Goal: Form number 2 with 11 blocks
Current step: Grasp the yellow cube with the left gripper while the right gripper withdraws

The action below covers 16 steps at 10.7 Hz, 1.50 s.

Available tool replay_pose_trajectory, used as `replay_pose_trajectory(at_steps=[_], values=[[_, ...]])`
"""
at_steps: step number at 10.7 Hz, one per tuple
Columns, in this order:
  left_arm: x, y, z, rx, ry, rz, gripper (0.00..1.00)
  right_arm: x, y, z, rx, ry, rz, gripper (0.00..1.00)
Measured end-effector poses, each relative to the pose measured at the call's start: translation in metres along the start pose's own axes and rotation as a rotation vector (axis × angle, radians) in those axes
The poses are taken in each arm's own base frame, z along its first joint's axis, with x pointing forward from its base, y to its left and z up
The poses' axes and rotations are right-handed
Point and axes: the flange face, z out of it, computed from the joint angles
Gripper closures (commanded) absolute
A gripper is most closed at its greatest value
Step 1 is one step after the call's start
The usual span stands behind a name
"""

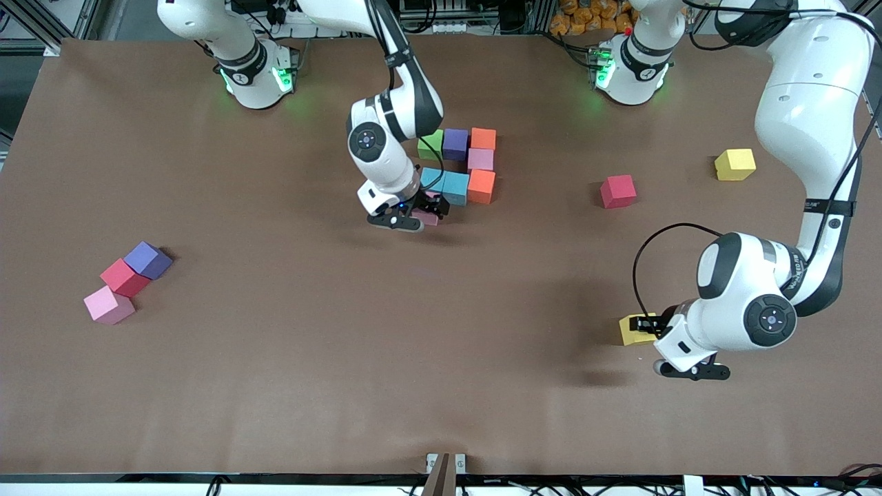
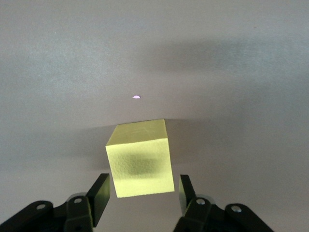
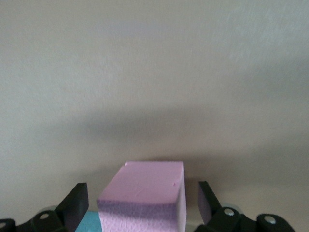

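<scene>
Several blocks make a cluster mid-table: green [image 1: 431,145], purple [image 1: 455,143] and orange [image 1: 483,138] in a row, then pink [image 1: 480,160], then two light blue [image 1: 455,187] and orange [image 1: 481,186]. Just nearer the camera lies a pink block [image 1: 427,219] [image 3: 145,193]. My right gripper [image 1: 426,210] [image 3: 141,188] stands open around it, a gap on each side. At the left arm's end, my left gripper [image 1: 644,322] [image 2: 143,181] is open above a yellow block [image 1: 632,331] [image 2: 140,159], its fingers [image 2: 99,198] not touching.
A red block [image 1: 617,191] and a yellow block [image 1: 734,164] lie loose toward the left arm's end. Toward the right arm's end, purple [image 1: 147,260], red [image 1: 125,277] and pink [image 1: 109,304] blocks touch in a diagonal line.
</scene>
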Motion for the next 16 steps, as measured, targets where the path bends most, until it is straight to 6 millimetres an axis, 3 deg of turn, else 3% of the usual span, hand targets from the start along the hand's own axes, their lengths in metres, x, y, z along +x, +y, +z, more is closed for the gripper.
replay_pose_trajectory(at_steps=[2,4,6,8,10,12,16], values=[[0.0,-0.002,0.004,-0.005,-0.005,-0.016,0.24,0.026,0.01,-0.021,0.008,0.018,-0.003,0.0],[0.0,-0.001,0.005,-0.005,-0.006,-0.02,0.22,0.071,0.037,-0.052,0.017,0.02,-0.073,0.0],[0.0,-0.001,0.005,-0.005,-0.007,-0.021,0.21,0.131,0.089,-0.094,-0.027,0.018,-0.17,0.0],[0.0,0.001,0.007,-0.005,-0.009,-0.019,0.18,0.178,0.14,-0.138,-0.142,0.026,-0.304,0.0],[0.0,0.002,0.009,-0.005,-0.011,-0.018,0.17,0.209,0.193,-0.166,-0.167,-0.009,-0.436,0.0],[0.0,0.002,0.01,-0.006,-0.01,-0.017,0.17,0.238,0.264,-0.182,-0.161,-0.042,-0.557,0.0],[0.002,0.002,0.005,-0.008,0.003,-0.018,0.17,0.273,0.392,-0.214,-0.151,-0.05,-0.843,0.0]])
